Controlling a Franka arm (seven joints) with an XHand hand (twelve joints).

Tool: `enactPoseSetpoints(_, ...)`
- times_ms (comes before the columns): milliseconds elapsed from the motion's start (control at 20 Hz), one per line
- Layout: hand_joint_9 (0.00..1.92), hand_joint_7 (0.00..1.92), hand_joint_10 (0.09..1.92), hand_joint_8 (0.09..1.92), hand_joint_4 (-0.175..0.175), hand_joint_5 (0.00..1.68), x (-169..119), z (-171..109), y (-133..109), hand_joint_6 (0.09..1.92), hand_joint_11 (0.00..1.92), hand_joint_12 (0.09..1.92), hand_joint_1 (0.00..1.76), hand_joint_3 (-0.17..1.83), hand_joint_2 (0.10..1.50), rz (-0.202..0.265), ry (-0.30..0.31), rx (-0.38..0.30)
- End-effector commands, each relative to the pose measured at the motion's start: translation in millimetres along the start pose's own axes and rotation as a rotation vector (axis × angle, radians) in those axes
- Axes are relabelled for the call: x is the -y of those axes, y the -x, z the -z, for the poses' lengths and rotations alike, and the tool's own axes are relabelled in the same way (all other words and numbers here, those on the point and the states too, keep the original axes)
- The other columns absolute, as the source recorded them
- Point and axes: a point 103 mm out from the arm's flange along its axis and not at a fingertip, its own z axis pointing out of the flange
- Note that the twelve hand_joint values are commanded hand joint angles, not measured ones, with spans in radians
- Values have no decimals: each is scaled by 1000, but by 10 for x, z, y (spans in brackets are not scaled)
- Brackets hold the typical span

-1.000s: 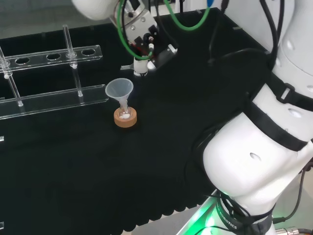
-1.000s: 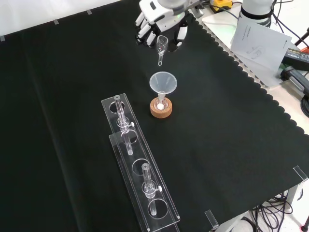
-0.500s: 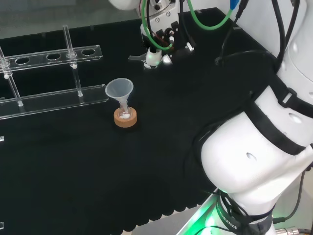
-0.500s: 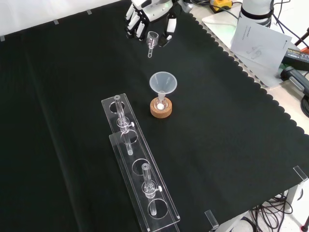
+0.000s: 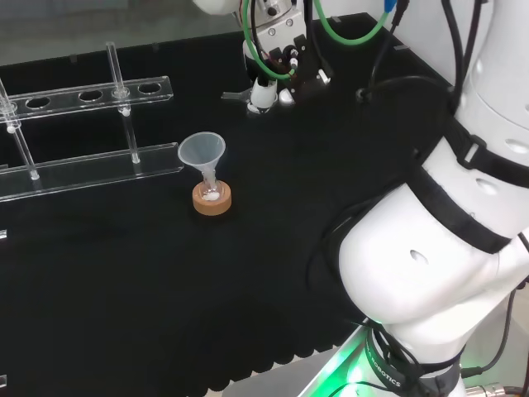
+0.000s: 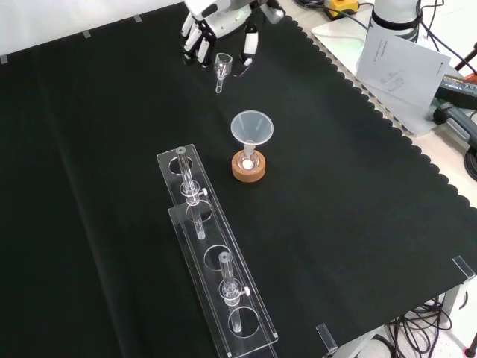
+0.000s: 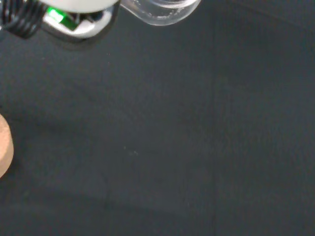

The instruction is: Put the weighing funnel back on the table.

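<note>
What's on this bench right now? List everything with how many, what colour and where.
weighing funnel: one, clear, held in the hand, far part of the cloth in the front view
funnel: one, clear, mouth up, stem in the small flask
small flask: one, clear, on the cork ring
cork ring: one, tan, mid-cloth
rack: one, clear, left of the funnel in the front view
tubes: two, clear, upright in the rack
cloth: one, black, over the bench
paper sheet: one, white, off the cloth's right edge
hand: one, black and white, holding the weighing funnel
arm: one, white, head view's right
</note>
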Motion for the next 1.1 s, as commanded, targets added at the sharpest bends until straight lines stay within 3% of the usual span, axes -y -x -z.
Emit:
enactPoseSetpoints(50, 973, 585, 340, 660, 175, 1151, -359, -54, 52, 918, 769, 1073, 1084, 720, 676, 32, -1, 10)
enactPoseSetpoints(500, 974, 586, 338, 660, 175, 1151, -827, -266, 49, 919, 772, 1073, 1083, 719, 676, 73, -31, 9)
enactPoseSetpoints(1100, 975, 591, 337, 663, 175, 1150, -1166, -601, -113, 919, 775, 1072, 1083, 719, 677, 131, -58, -1)
